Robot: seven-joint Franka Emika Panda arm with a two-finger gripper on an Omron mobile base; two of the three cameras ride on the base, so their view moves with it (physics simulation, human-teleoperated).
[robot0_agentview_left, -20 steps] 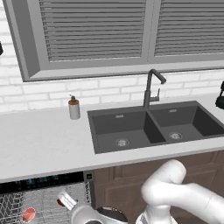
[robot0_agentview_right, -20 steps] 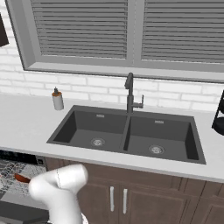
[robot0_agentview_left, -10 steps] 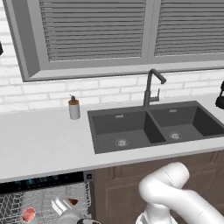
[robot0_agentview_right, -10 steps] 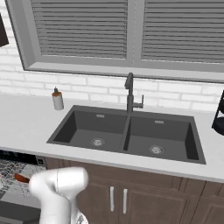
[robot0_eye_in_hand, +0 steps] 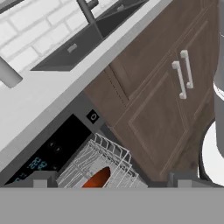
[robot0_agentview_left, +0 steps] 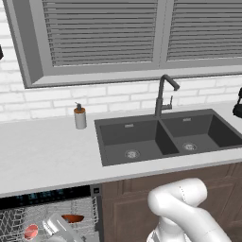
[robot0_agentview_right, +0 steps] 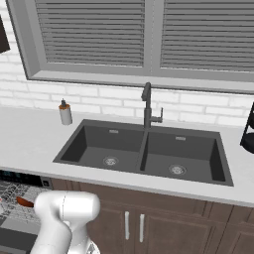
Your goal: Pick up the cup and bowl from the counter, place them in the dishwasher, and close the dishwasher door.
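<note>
The dishwasher [robot0_agentview_left: 47, 196] stands open under the counter [robot0_agentview_left: 42, 160], its black control strip lit and its grey wire rack [robot0_agentview_left: 14, 224] pulled out. The dark reddish-brown bowl [robot0_agentview_left: 72, 218] lies in the rack, and the cup [robot0_agentview_left: 30, 231] sits left of it, salmon-red inside showing. In the hand view my gripper [robot0_eye_in_hand: 113, 180] is open, its fingertips [robot0_eye_in_hand: 43, 179] wide apart above the rack [robot0_eye_in_hand: 109, 159], with the bowl [robot0_eye_in_hand: 97, 179] lying below the gap. The bowl [robot0_agentview_right: 24, 202] also peeks out beside my arm. The dishwasher door is folded down.
A grey soap dispenser [robot0_agentview_left: 80, 116] stands on the counter left of the dark double sink [robot0_agentview_left: 160, 137] and its faucet [robot0_agentview_left: 163, 94]. Brown cabinet doors with metal handles [robot0_eye_in_hand: 183, 74] flank the dishwasher's right side. My white arm [robot0_agentview_left: 182, 208] fills the space in front of them.
My hand has slid left across the dishwasher rack in the left base view. The bowl and the cup have stayed where they lay.
</note>
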